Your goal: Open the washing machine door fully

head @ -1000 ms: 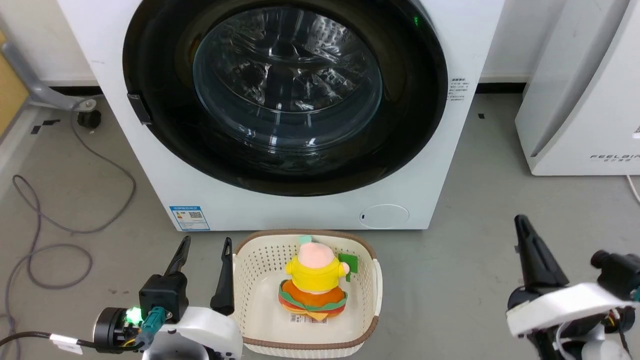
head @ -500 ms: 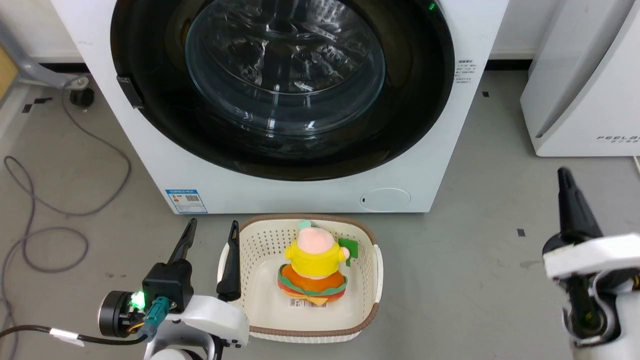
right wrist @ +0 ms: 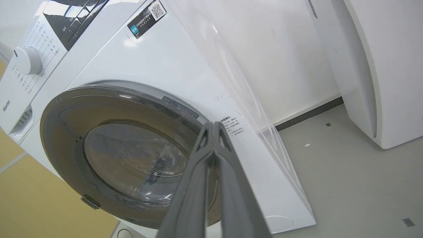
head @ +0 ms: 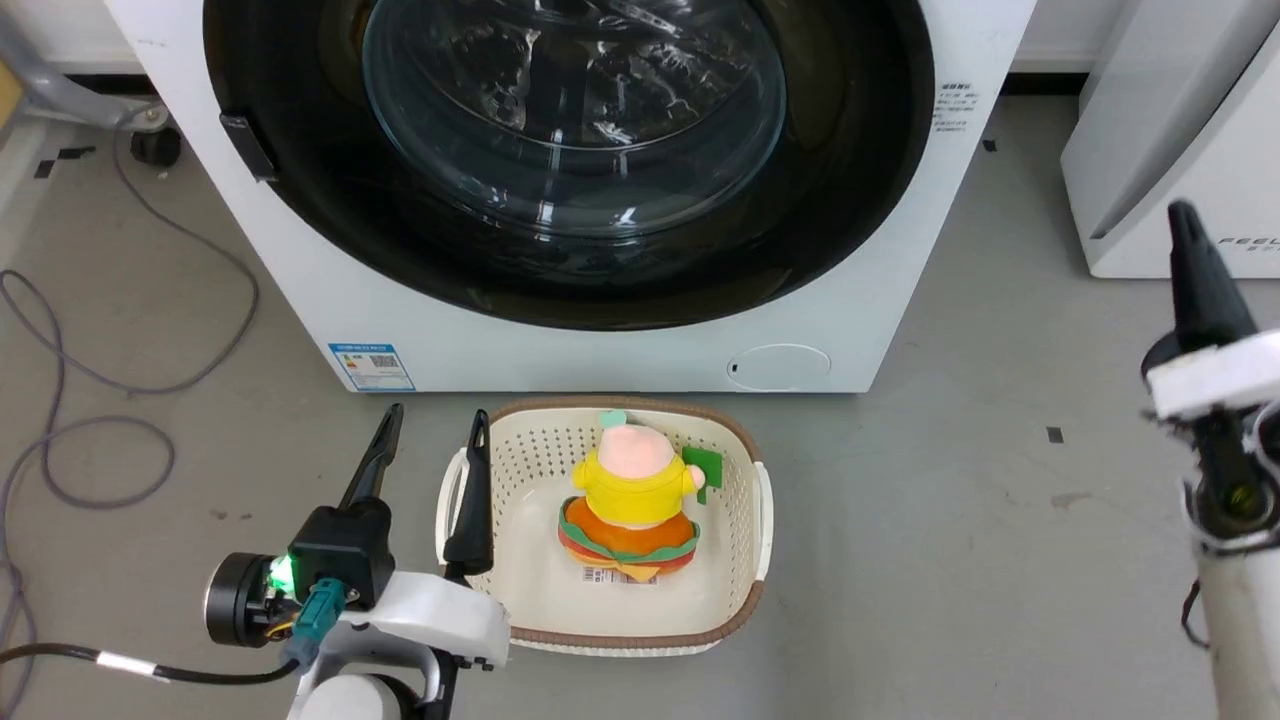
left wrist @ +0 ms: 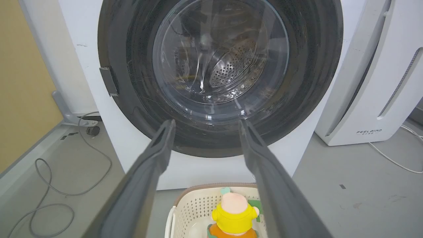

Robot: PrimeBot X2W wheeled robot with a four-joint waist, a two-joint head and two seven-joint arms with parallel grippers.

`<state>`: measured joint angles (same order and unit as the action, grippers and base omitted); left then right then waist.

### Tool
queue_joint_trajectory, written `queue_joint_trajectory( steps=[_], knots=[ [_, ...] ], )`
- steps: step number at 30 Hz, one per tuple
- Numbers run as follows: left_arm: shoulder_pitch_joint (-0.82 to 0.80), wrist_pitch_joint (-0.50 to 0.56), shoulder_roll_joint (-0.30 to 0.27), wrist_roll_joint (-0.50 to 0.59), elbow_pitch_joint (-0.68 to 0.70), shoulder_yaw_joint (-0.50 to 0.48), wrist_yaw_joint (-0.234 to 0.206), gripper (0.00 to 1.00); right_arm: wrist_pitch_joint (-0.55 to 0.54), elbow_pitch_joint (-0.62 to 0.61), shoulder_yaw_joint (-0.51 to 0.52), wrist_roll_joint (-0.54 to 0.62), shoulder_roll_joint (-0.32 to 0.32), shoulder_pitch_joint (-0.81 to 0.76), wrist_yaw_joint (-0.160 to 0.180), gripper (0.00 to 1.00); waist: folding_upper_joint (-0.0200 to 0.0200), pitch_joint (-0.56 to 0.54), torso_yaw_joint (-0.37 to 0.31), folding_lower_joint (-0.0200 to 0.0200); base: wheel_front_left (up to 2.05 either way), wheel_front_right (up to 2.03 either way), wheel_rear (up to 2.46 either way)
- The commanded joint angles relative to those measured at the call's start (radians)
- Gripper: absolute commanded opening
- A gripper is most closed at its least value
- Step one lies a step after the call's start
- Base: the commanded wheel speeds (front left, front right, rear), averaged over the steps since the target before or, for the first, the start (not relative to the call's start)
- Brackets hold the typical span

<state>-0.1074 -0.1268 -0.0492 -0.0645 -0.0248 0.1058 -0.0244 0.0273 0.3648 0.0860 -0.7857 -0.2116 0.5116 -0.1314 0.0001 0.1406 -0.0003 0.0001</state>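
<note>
- Fingers of the left gripper point(head: 438, 415): spread wide and empty. They sit low, just beside the left rim of the basket point(head: 745, 560), and point at the washing machine point(head: 600, 355).
- Fingers of the right gripper point(right wrist: 213, 125): pressed together with nothing between them. The gripper is off to the machine's right and well apart from it. In the right wrist view it is aimed toward the right-hand side of the door.
- Washing machine door point(head: 830, 200): round, with a glossy black rim and bulging glass. It lies shut, flush on the machine front, directly ahead of the robot.
- Small dark tab point(head: 248, 145): on the rim's left edge. It could be a hinge or a catch; the views do not settle which.
- Grey recess point(right wrist: 180, 105): on the rim's upper right, probably the pull point.
- Plush toy point(head: 632, 500): seated in the basket, which stands on the floor just before the machine.
- Step in hand: approach. Neither gripper touches the door, and opening has not begun.
- Next move, as a judgement: bring the right fingertips to the recess, hook behind the rim, then draw the door outward in an arc clear of the basket.
</note>
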Motion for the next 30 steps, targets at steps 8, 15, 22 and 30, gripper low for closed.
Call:
queue_joint_trajectory(
  steps=[8,15,22,30],
  knots=[
    [-0.033,-0.028,-0.001,-0.009,0.000,0.015,-0.008,1.00,-0.070,0.088,-0.027,-0.112,-0.046,0.164,0.000,0.00,-0.0001,0.026,0.000,-0.0001,0.00,0.00,0.00],
    [-0.050,-0.043,-0.001,-0.014,0.000,0.029,-0.012,1.00,-0.116,0.153,-0.044,-0.184,-0.070,0.279,0.000,0.00,-0.0001,0.050,-0.001,-0.0001,0.00,0.00,0.00],
    [-0.070,-0.055,-0.001,-0.018,0.001,0.042,-0.016,1.00,-0.188,0.208,-0.079,-0.238,-0.082,0.384,0.000,0.00,-0.0001,0.079,0.000,-0.0001,0.00,0.00,0.00],
    [-0.092,-0.072,-0.001,-0.032,-0.002,0.060,-0.024,1.00,-0.295,0.275,-0.129,-0.311,-0.094,0.501,0.000,0.00,-0.0001,0.109,0.007,-0.0001,0.00,0.00,0.00]
  ],
)
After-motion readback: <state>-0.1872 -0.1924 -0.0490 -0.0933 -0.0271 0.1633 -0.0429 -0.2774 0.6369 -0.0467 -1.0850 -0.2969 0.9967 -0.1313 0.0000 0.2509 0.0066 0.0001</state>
